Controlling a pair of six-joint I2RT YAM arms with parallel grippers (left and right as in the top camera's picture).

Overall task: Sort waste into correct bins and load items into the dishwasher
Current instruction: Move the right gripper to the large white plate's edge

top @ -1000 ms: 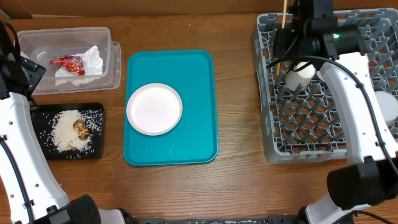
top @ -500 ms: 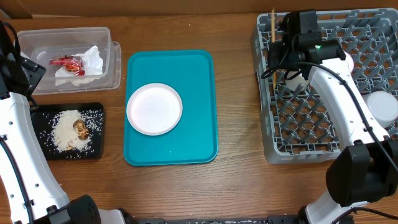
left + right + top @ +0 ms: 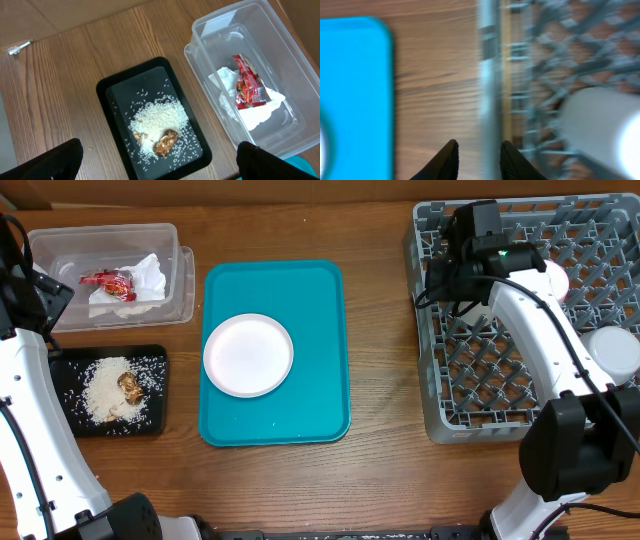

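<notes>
Waste: napkin (image 3: 150,275) and wrapper (image 3: 107,279) are binned in clear tub (image 3: 170,240); rice (image 3: 105,385) in black tray (image 3: 155,360).
Dish rack (image 3: 500,380): cup (image 3: 600,130) and stick (image 3: 506,75) are seen inside.
Right gripper (image 3: 479,145): narrowly parted, empty, above that rack's left wall.
Left gripper (image 3: 159,150): spread wide, empty.
Outstanding: small plate (image 3: 248,355), on teal tray (image 3: 320,400).

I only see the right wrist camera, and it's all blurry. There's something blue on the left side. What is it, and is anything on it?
Observer: It's a teal tray, with one small white plate on it.
Operator: Where's the trash?
Observer: A red wrapper and a crumpled napkin lie in a clear tub, far over on the robot's left.
Operator: And the rice?
Observer: The rice is heaped in a black tray beside that tub, nearer the robot, with brown bits on it.
</notes>
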